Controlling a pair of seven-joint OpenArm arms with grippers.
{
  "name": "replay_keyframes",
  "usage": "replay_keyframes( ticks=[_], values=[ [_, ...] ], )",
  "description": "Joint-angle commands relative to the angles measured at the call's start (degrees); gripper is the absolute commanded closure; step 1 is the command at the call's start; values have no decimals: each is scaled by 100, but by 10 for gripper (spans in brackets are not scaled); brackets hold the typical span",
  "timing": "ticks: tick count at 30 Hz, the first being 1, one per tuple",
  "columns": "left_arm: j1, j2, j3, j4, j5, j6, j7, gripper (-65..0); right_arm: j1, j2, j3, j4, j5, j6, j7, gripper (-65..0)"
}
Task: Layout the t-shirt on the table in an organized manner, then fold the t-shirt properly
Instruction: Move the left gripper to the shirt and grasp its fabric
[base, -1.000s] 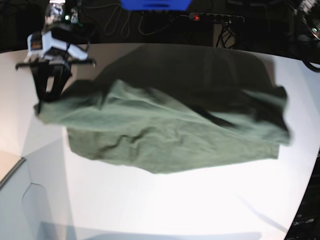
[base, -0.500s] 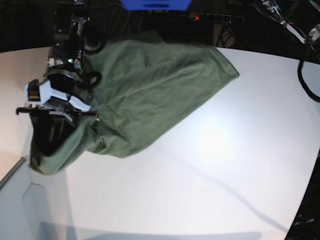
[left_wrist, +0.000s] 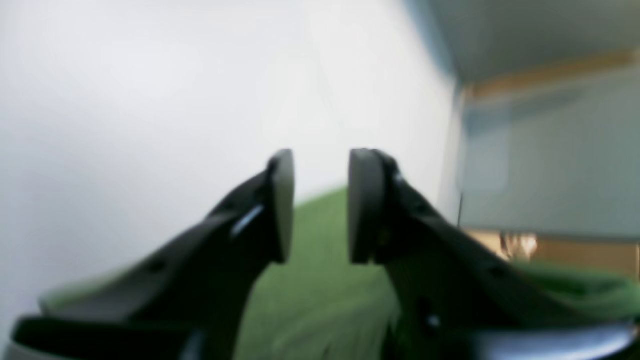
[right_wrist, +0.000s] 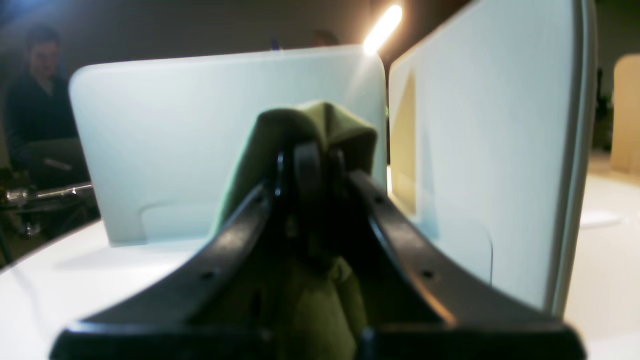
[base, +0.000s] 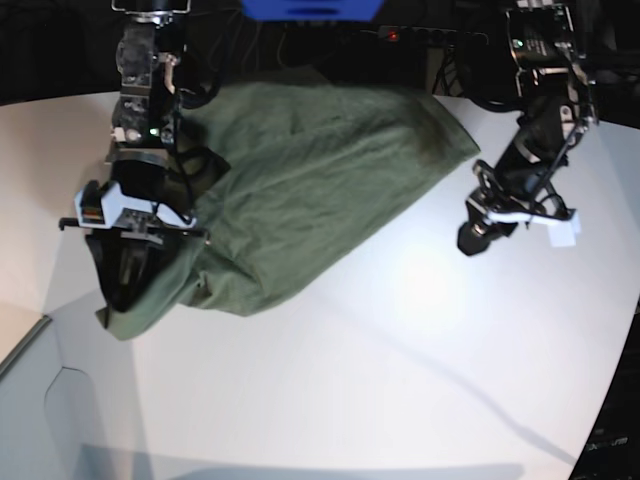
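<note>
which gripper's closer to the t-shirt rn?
Right. The right gripper is clamped on a bunched fold of the t-shirt at its near corner. The left gripper hangs open over the bare table, clear of the cloth's far edge.

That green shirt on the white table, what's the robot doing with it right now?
The robot is partway through laying out the t-shirt. Its right end effector is shut on a bunched corner of the cloth near the table's edge. The left end effector is open with nothing between its fingers, hanging apart from the shirt's far side. The shirt lies rumpled and bunched toward the right arm, not spread flat, and no fold has been made yet.
</note>
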Motion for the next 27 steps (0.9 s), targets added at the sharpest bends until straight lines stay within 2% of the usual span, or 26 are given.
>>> replay_keyframes(
  ticks=[1, 5, 8, 11, 14, 19, 27],
  values=[
    [56, -58, 124, -78, -124, -32, -90, -133, 68, 10, -5, 35, 8, 21, 190, 0],
    [363, -102, 361, -412, -124, -23, -64, 0, 68, 54, 4, -238, 8, 21, 190, 0],
    [636, -102, 335, -395, 95, -5, -81, -5, 68, 107, 83, -431, 8, 21, 190, 0],
    [785, -85, 344, -105, 781, 373, -81, 0, 68, 133, 91, -510, 8, 21, 190, 0],
    [785, 56, 361, -70, 1335, 522, -81, 0, 68, 115, 206, -528, 8, 21, 164, 0],
    [267, 337, 361, -755, 2126, 505, -81, 0, 68, 124, 206, -546, 8, 21, -197, 0],
    [-709, 706, 546, -1907, 2970, 496, -99, 0, 95, 124, 206, -554, 8, 21, -531, 0]
  ],
)
